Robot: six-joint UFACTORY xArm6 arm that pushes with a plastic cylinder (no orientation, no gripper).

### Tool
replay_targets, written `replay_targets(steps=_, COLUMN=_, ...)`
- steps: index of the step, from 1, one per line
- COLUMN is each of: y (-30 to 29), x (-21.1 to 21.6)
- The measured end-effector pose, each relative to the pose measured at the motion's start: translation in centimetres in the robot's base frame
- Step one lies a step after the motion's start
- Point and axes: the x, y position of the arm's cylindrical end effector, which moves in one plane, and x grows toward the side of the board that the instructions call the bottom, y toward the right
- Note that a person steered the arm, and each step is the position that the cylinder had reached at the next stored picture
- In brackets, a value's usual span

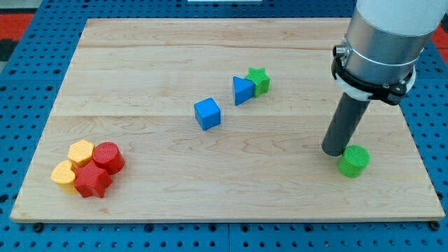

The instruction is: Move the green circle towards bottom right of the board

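On the bench point(140, 56), my tip point(334, 151) touches the green circle point(353, 161) on its upper-left side. Well left of the circle sit a blue cube point(208, 113), then a blue triangle point(242, 90) touching a green star point(259, 80). Far left, touching one another: red circle point(108, 157), red star point(92, 181), two yellow blocks point(81, 152).

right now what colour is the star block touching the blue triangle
Green. The star sits against the blue triangle in the camera view.
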Motion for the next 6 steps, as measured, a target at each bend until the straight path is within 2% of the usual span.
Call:
replay_targets(steps=2, y=0.5, x=-1.2)
replay_targets(steps=6, y=2.3, x=-0.2)
